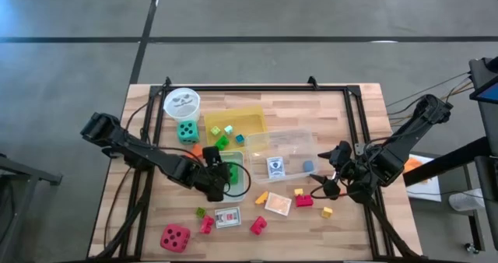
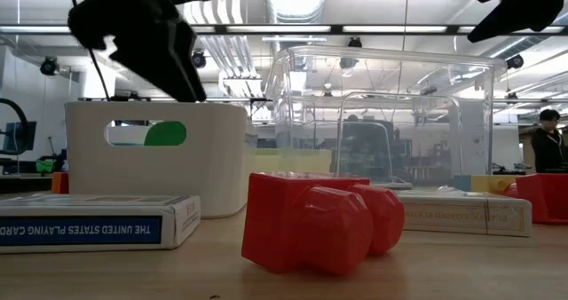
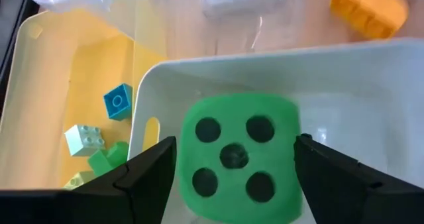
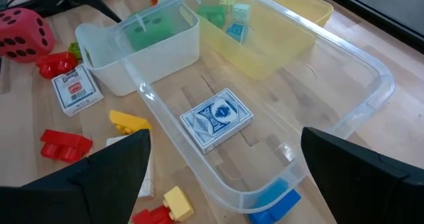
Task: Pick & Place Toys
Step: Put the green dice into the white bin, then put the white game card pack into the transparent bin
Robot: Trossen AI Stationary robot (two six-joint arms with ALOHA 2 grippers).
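Green die [image 3: 237, 159] inside white bin [image 3: 371, 78], left gripper [image 3: 232, 174] fingers spread beside it, not gripping; right gripper [image 4: 225, 177] fingers wide, empty.

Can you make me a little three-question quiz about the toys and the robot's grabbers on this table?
1. True or false: the green die sits inside the white bin.
2. What lies in the clear box? A) card pack B) red die C) white cup
3. Fill in: the left gripper stands ____ around the green die.

Key: 1 true; 2 A; 3 open
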